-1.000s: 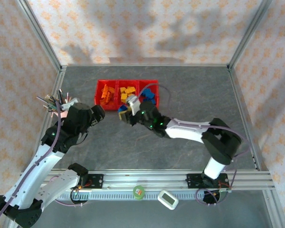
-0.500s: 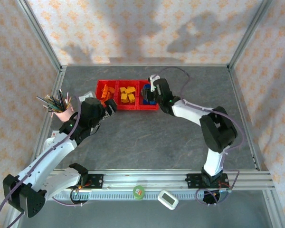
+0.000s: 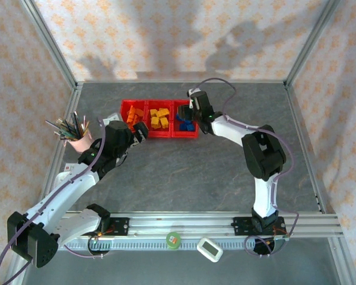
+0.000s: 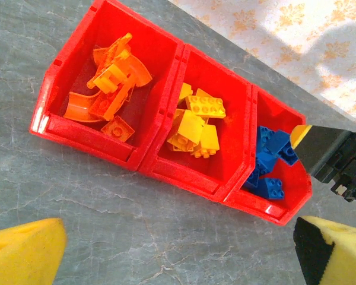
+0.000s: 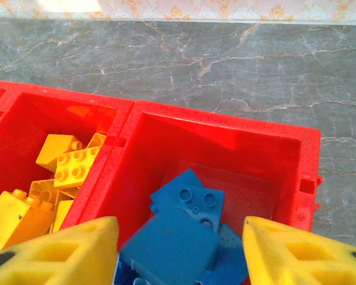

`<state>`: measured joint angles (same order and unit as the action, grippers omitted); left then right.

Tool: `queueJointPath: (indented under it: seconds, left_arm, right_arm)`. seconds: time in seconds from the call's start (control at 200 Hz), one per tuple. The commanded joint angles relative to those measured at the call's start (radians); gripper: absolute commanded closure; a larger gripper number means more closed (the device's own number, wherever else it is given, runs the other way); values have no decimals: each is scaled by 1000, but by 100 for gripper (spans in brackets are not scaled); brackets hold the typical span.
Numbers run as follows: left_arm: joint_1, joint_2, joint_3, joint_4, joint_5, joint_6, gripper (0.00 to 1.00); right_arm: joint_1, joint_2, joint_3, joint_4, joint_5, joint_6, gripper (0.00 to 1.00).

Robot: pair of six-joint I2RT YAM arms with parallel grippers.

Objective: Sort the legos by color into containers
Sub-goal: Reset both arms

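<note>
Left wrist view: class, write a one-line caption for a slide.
Three joined red bins on a grey table: orange legos, yellow legos, blue legos, one colour each.

Robot lab test cell, def. not a home: left arm (image 3: 59, 196) & right arm (image 3: 258, 157) bolted to an alu rail (image 3: 184, 224) at the table (image 3: 184, 178) edge. Alu posts (image 3: 50, 44) w/ patterned cloth (image 3: 166, 35) hung as walls. Legos (image 3: 160, 117) in red containers (image 3: 160, 135) look like staged props.

Both arms reach forward, left gripper (image 4: 178, 255) spread wide, right gripper (image 5: 179, 246) parted.
</note>
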<state>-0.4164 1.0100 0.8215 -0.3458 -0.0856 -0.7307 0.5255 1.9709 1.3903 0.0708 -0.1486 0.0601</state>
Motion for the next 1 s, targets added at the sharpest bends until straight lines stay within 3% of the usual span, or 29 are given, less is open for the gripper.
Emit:
queueJointPath:
  seconds: [0.0,0.24,0.35,0.435,0.541,0.636,0.766,0.881,0.996]
  left_arm:
    - [10,-9,-10,24,-24,19,1]
    - [46,-32,-19,10,-200,57,1]
    - [119,-27,-55,54,-310,96,0]
    - [186,-12,-100,157,-354,152,1]
    - [239,15,-188,353,-450,283,1]
    - [269,41,-308,614,-502,451,1]
    - [319,126,-470,991,-451,591,0]
    - [327,212,-572,1257,-434,653,1]
    - [330,300,-666,1544,-305,693,0]
  right_arm:
    - [4,-54,34,-31,24,-1,38]
    - [-2,-290,-96,-29,57,34,23]
    - [-35,-428,-211,-41,154,68,13]
    - [-115,-529,-328,-42,276,117,0]
    - [-263,-633,-519,16,432,161,0]
    - [-402,-694,-737,229,479,148,0]
    - [-531,-705,-965,539,408,127,0]
    - [-541,-661,-1091,807,349,20,0]
    - [-542,-598,-1124,959,246,-23,0]
